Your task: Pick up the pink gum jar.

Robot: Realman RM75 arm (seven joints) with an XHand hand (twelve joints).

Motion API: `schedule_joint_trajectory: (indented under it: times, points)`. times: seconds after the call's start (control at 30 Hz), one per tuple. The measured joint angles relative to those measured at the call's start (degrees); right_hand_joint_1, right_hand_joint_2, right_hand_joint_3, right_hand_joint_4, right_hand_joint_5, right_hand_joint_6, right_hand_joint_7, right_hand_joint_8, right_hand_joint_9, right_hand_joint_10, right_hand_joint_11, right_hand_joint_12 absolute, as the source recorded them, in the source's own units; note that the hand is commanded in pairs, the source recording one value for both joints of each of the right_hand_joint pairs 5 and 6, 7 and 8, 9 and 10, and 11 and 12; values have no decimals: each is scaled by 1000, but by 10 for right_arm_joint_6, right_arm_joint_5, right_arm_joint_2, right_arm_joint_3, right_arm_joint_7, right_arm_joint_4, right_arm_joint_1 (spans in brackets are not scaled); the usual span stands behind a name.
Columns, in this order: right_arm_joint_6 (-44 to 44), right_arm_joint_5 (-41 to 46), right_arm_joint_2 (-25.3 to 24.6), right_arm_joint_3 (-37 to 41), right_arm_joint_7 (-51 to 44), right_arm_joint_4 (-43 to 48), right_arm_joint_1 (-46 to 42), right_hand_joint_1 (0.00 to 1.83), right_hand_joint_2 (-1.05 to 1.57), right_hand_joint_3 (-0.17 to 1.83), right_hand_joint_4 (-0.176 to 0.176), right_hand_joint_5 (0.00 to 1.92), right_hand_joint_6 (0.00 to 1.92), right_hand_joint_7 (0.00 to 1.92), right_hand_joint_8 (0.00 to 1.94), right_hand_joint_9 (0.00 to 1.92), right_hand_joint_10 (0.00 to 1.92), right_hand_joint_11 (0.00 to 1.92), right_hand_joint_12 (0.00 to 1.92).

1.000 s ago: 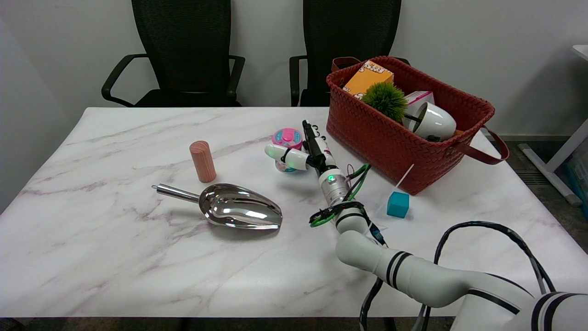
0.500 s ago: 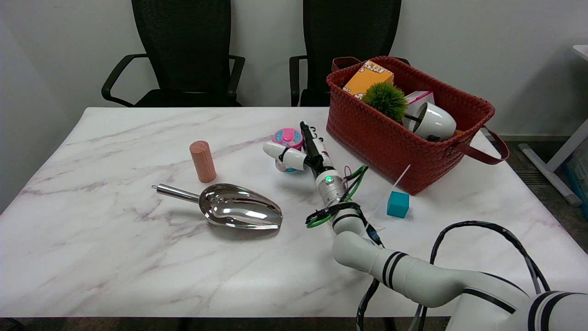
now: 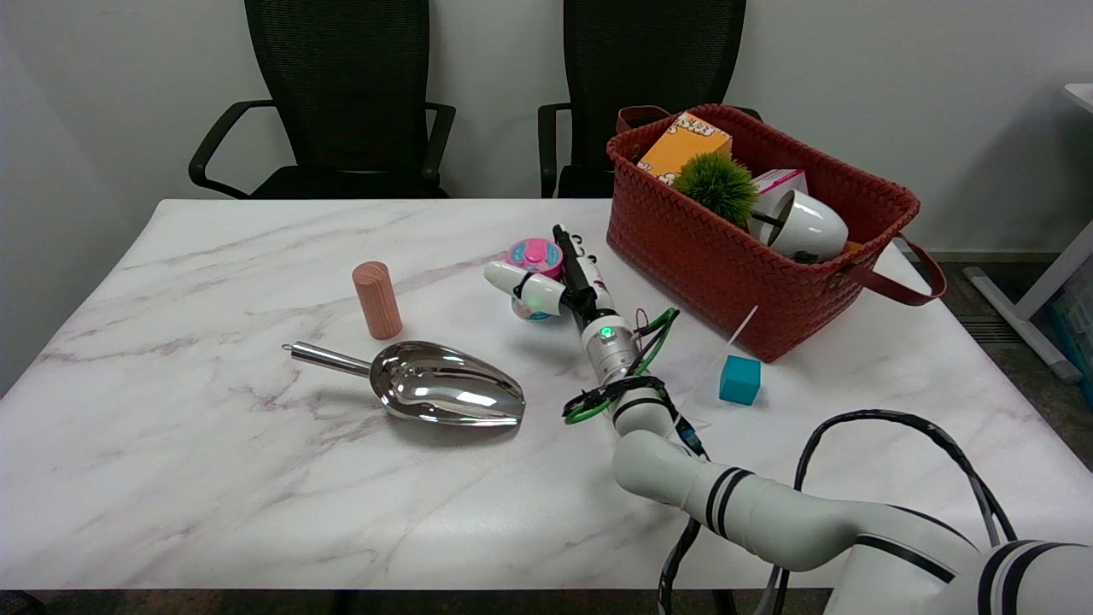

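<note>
The pink gum jar (image 3: 534, 260) stands upright on the marble tabletop (image 3: 213, 478), toward the far edge and a little right of centre, just short of the red woven basket (image 3: 726, 265) at the far right corner. The right hand (image 3: 559, 273) is at the jar: its white thumb (image 3: 512, 286) lies across the jar's near-left side, and the black fingers (image 3: 570, 256) extend along its right side. The fingers are apart, bracketing the jar. Whether they press on it cannot be told from this view. The jar's base appears to rest on the tabletop.

Against the earlier frames, the hand has shifted slightly toward the far-left, bringing the thumb further across the jar's front. The forearm and its green cable loop (image 3: 598, 401) have followed by the same small amount. The jar has not moved.

Unchanged items: a pink wooden cylinder (image 3: 376, 300) stands upright left of the jar. A steel scoop (image 3: 427, 389) lies nearer the front edge, handle pointing left. A teal cube (image 3: 739, 379) sits near the basket's front corner, toward the right edge. The basket holds an orange box (image 3: 683, 145), a green tuft (image 3: 716, 184) and a white cup (image 3: 807, 226).
</note>
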Motion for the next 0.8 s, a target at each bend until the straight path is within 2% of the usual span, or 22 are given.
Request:
schedule_joint_trajectory:
  times: [0.3,0.53,0.63,0.73,0.8]
  points:
    - [0,0,-5,-3,4,-4,2,980,739,-175,0,0,0,0,0,55,55,98,98]
    - [-1,-1,-9,-4,5,-10,4,1101,792,-175,0,0,0,0,0,125,125,143,143]
    - [-2,-1,-11,-4,6,-12,5,1138,850,-32,0,0,0,0,0,145,145,151,151]
    - [-2,-1,-11,-5,6,-14,6,1143,876,11,0,0,0,4,4,233,233,184,184]
    - [-3,-1,-12,-5,6,-15,7,1140,890,13,0,0,0,200,200,324,324,218,218]
